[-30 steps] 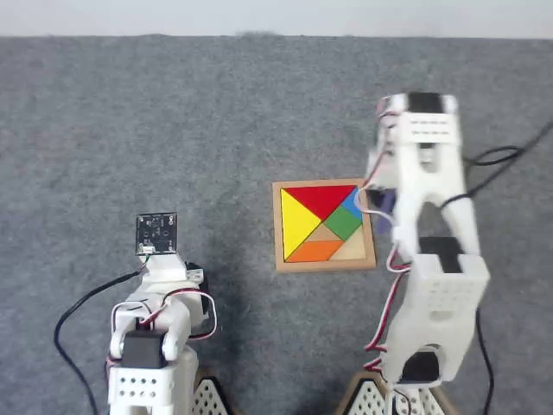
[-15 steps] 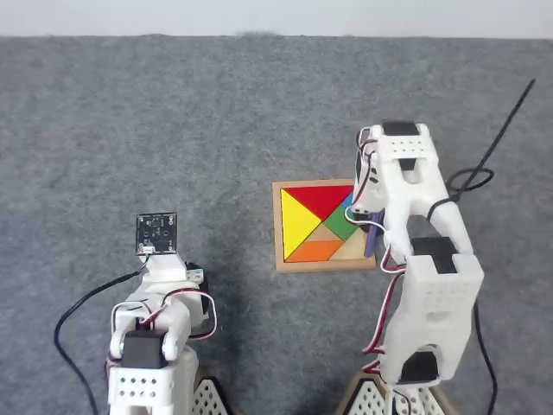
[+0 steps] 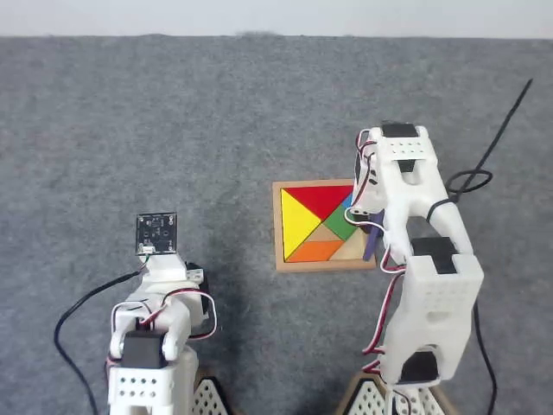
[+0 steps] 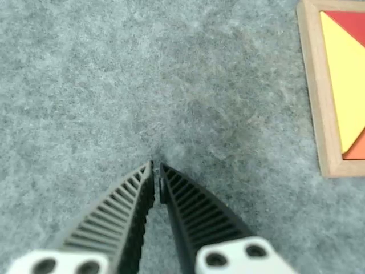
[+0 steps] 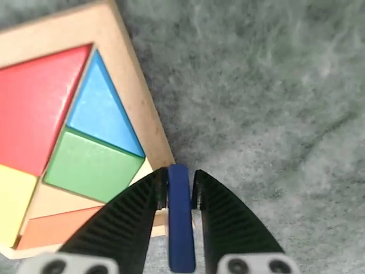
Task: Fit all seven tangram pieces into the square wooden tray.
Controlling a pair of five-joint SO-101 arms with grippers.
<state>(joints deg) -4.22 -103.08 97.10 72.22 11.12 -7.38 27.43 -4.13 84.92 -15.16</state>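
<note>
1. Desk (image 3: 173,121): grey felt-like cover. The square wooden tray (image 3: 277,226) lies flat on it, in front of the right arm (image 3: 436,294).
2. Tray contents, high view:
   - The red triangle (image 3: 321,199) is along the far side.
   - The yellow triangle (image 3: 296,222) is along the left side.
   - The green square (image 3: 343,222) is right of centre.
   - The blue triangle (image 3: 351,205) is just beyond the green square, partly under the arm.
   - The orange piece (image 3: 313,251) is along the near side.
3. There are pale wood-coloured areas between the green square and the orange piece. I cannot tell whether they are pieces or bare tray floor.
4. Right gripper (image 5: 178,171): clenched on a dark blue piece (image 5: 179,217), which is held on edge between the two fingers. In the right wrist view the piece's leading end is over the tray's rim (image 5: 137,74), beside the green square (image 5: 91,165).
5. In the high view the dark blue piece (image 3: 371,242) shows at the tray's right rim, toward the near corner, under the arm's wrist. I cannot tell whether it touches the rim.
6. Left gripper (image 4: 155,166): fingers pressed together with nothing between them, tips low over bare desk cover. The tray's rim (image 4: 319,103) and the yellow triangle (image 4: 345,85) are well apart from it.
7. Left arm (image 3: 160,303): folded back near its base, well to the left of the tray.
</note>
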